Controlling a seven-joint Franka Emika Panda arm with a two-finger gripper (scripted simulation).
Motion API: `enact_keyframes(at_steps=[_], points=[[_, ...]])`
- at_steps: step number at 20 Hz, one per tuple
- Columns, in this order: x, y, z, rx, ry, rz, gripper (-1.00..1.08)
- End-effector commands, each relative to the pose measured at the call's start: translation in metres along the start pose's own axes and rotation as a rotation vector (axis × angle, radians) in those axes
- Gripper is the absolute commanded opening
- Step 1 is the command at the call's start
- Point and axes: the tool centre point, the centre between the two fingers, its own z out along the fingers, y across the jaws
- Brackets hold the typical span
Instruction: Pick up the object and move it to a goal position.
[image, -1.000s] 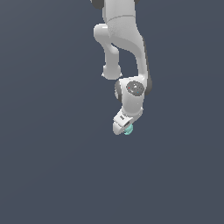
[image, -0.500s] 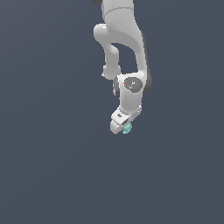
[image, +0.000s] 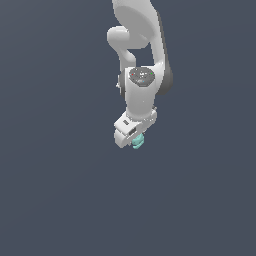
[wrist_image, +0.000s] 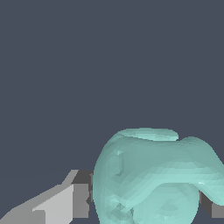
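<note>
The object is a small teal lumpy blob (image: 138, 141) with curled ridges. In the exterior view it sits at the tip of my white gripper (image: 134, 142), which hangs from the arm in mid-frame. In the wrist view the teal object (wrist_image: 153, 179) fills the space between my fingers (wrist_image: 57, 203), with one grey pad on each side touching it. The gripper is shut on the object. No goal marker shows in either view.
Only a plain dark blue-grey background surrounds the arm (image: 142, 65) in both views. No other objects, containers or edges show.
The arm and gripper have risen a little with the teal object held in the fingers. The grip has not changed.
</note>
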Motion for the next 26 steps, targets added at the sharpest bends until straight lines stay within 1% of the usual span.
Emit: enact_keyframes(at_steps=[1,15,20,26], points=[[-0.005,0.014,-0.026,0.000,0.001,0.000,-1.00],[-0.026,0.092,-0.165,0.001,0.001,-0.001,-1.00],[-0.032,0.114,-0.203,0.000,0.001,0.000,-1.00],[-0.036,0.137,-0.240,0.000,0.000,0.000,-1.00]])
